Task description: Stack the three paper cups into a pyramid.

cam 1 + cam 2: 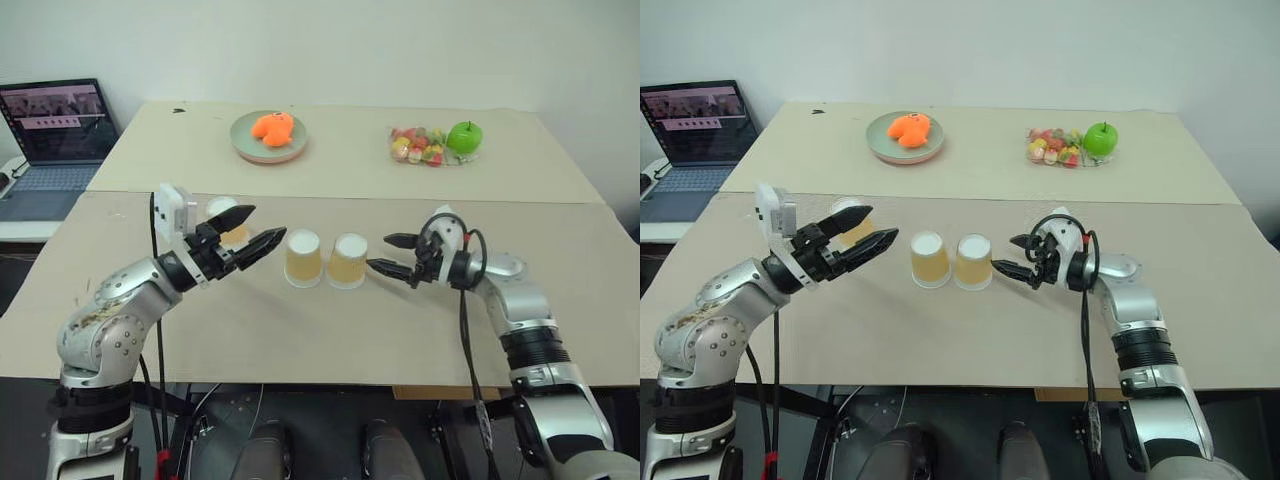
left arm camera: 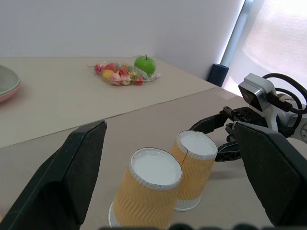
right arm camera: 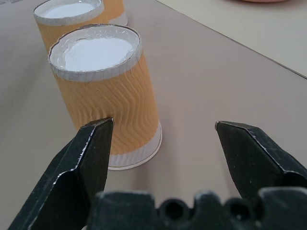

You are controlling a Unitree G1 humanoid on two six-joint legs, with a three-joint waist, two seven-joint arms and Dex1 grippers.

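Cups: two stand upside down side by side, touching or nearly so, near the middle of the surface point(image 1: 330, 345): the left cup point(image 1: 303, 258) and the right cup point(image 1: 348, 261). The third cup point(image 1: 226, 219) stands behind the left end effector point(image 1: 258, 228), partly hidden by it, apart from the pair. Judgement: the pyramid's base row looks laid; the top cup is not yet placed, so roughly one step remains. All three are tapered, tan-orange with wavy ribbing, white at rim and base, and appear undamaged.

Left end effector is spread wide and holds nothing, between the third cup and the pair. Right end effector point(image 1: 391, 254) is partly spread and empty, just beside the right cup. Beyond, a plate point(image 1: 268, 137) and an apple point(image 1: 463, 136).
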